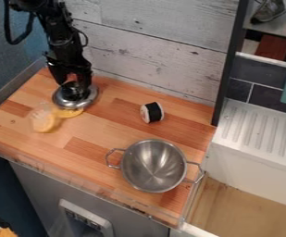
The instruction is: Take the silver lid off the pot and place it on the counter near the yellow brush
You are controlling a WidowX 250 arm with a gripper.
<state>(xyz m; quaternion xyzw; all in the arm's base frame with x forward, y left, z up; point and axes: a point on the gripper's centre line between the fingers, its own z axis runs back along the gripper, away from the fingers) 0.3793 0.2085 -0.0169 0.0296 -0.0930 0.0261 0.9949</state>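
Camera view. Arm [63, 41] enters at the upper left and hangs down over the far left part of the wooden surface [102, 136]. Pincer [76, 88] is at the lid [59, 100], over its dark middle; whether it stands wide or narrow, or grips the lid, I cannot tell.

Lid: round, shiny silver metal, with a black middle part that merges with the black of the pincer. Pale highlights on the rim. It is on the left part of the surface, towards the back wall [151, 51].

Just beside the lid, on the side nearer the camera: a flat yellow piece [70, 113]. Next to that, a clear, see-through item [41, 112] with a rounded yellow part [44, 124]; exact kind unclear.

Right of the lid, well apart from it: a small, short roll [152, 112], black around the side, white at the ends, lying on its side.

Nearer the camera and further right: a metal pot [153, 165], silver, round, inside visible, with two loop handles, one to the left, one to the lower right, near the edge of the surface.

Surroundings: back wall of whitish planks, dark upright post [230, 65], white ridged drainboard [256, 129] at right.
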